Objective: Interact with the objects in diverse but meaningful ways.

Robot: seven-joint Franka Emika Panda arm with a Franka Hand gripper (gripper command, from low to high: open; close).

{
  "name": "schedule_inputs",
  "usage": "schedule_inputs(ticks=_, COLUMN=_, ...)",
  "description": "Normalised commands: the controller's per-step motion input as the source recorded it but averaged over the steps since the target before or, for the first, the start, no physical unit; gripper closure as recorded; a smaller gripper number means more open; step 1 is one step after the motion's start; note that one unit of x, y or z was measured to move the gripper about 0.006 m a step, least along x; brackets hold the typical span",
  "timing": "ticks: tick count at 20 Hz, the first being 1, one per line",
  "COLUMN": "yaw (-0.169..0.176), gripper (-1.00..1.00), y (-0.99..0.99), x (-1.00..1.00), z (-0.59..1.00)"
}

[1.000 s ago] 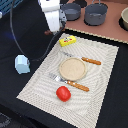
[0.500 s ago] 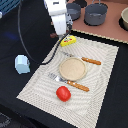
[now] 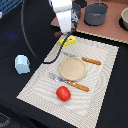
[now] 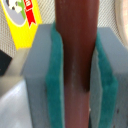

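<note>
My gripper [image 3: 65, 36] is shut on a dark brown sausage-like stick [image 4: 75, 50], held between the green pads [image 4: 52, 75]. It hangs just above the yellow block [image 3: 70, 41] at the far edge of the striped mat [image 3: 40, 82]. The yellow block also shows in the wrist view [image 4: 22, 22]. In the exterior view the stick pokes out beside the gripper. A red tomato-like ball [image 3: 63, 93] lies on the mat's near part. A pale blue carton [image 3: 22, 64] stands off the mat on the exterior view's left.
A tan plate [image 3: 73, 68] sits mid-mat between an orange-handled knife [image 3: 91, 61] and an orange-handled fork [image 3: 70, 83]. A grey pot [image 3: 96, 13] and a second one [image 3: 124, 18] stand on a brown board behind the mat.
The gripper has moved sideways a little toward the yellow block, still holding the stick. Nothing else has moved.
</note>
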Motion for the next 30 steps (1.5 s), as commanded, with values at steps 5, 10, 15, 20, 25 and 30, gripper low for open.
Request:
schedule_inputs(ticks=5, yaw=-0.003, gripper=1.00, y=-0.23, x=0.86, z=-0.03)
schedule_inputs(ticks=10, yaw=-0.017, gripper=1.00, y=-0.24, x=0.87, z=0.22)
schedule_inputs(ticks=15, yaw=-0.031, gripper=1.00, y=-0.02, x=0.88, z=0.32)
schedule_inputs(ticks=20, yaw=-0.010, gripper=1.00, y=0.43, x=0.87, z=0.38)
schedule_inputs(ticks=25, yaw=0.000, gripper=1.00, y=0.56, x=0.83, z=0.28)
schedule_inputs(ticks=30, yaw=-0.005, gripper=1.00, y=0.44, x=0.82, z=0.10)
